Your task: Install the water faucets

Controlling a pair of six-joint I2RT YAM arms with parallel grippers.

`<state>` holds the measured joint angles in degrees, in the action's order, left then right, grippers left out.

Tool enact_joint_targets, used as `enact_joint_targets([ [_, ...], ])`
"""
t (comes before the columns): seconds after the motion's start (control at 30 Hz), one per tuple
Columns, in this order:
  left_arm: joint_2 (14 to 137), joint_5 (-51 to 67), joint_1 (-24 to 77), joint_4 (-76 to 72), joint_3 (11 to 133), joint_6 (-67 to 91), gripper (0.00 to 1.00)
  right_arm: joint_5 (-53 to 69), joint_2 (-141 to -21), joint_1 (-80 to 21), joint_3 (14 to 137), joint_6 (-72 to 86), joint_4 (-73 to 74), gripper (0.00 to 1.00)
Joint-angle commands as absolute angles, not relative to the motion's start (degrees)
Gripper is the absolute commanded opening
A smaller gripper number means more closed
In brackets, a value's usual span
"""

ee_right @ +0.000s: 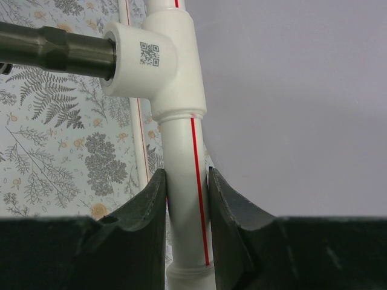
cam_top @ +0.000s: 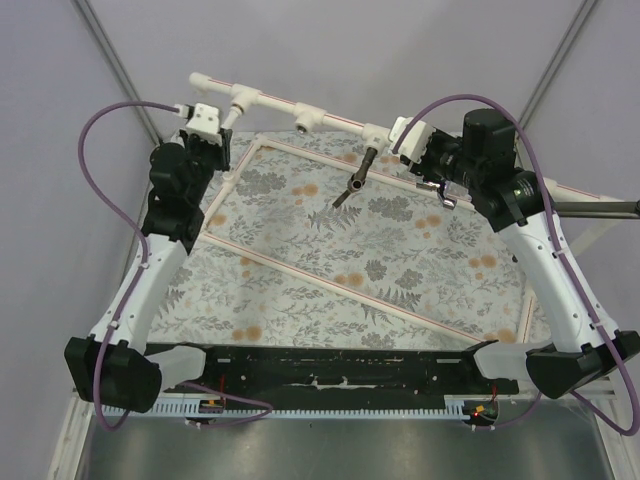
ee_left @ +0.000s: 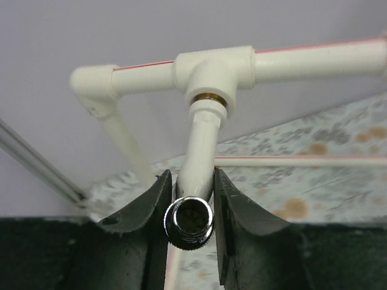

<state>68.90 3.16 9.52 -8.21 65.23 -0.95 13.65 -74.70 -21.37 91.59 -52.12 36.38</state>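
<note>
Left gripper [ee_left: 191, 176] jaws shut on white faucet [ee_left: 202, 139], chrome-ringed mouth nearest wrist camera. Long axis: from jaws away and slightly up, threaded end in tee fitting [ee_left: 211, 69]. Brass ring showing at joint, so judged not fully seated. Risk: cross-threading, or slip on smooth plastic, if twisted off-axis. Right gripper [ee_right: 186, 178] jaws clamped on red-striped pipe [ee_right: 184, 151], just beside second tee [ee_right: 160, 60]. Farther on, dark metal spout [ee_right: 54, 51] slanting from that tee toward flowered bench [cam_top: 300, 240].

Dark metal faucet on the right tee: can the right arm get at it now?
Probably, but not yet: the right end effector is shut on the white pipe beside that tee. Once released, the dark metal faucet sticks out uncovered, close by.
</note>
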Motion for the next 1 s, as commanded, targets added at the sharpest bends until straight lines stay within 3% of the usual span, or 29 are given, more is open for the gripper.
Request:
enact_joint_targets([
  [0.0,67.15,9.14,14.94,-3.78,62.14,-47.96,0.32,14.24,-77.17,-21.97,88.42,-49.04,43.68,0.00],
  [0.17,66.01,7.56,14.94,-4.83,62.31,-49.41,0.46,14.50,-77.17,-21.97,88.51,-49.04,43.68,0.00],
  [0.33,62.94,8.17,14.94,-7.90,61.35,-37.21,0.70,14.41,-77.17,-21.97,88.42,-48.96,43.59,0.00],
  [0.5,59.60,8.09,14.77,-6.42,64.33,-20.53,0.85,14.50,-77.34,-21.97,88.24,-48.95,43.59,0.00],
  [0.67,56.87,8.88,14.59,-5.62,67.93,3.11,0.85,14.68,-77.26,-21.97,88.24,-48.87,43.42,0.00],
  [0.77,55.90,3.62,14.50,-3.44,69.87,21.12,0.85,14.68,-77.34,-21.97,87.98,-48.95,43.33,0.00],
  [0.97,56.25,-6.24,8.46,13.43,74.71,50.93,0.84,14.68,-76.91,-21.97,87.72,-48.96,43.16,0.00],
])
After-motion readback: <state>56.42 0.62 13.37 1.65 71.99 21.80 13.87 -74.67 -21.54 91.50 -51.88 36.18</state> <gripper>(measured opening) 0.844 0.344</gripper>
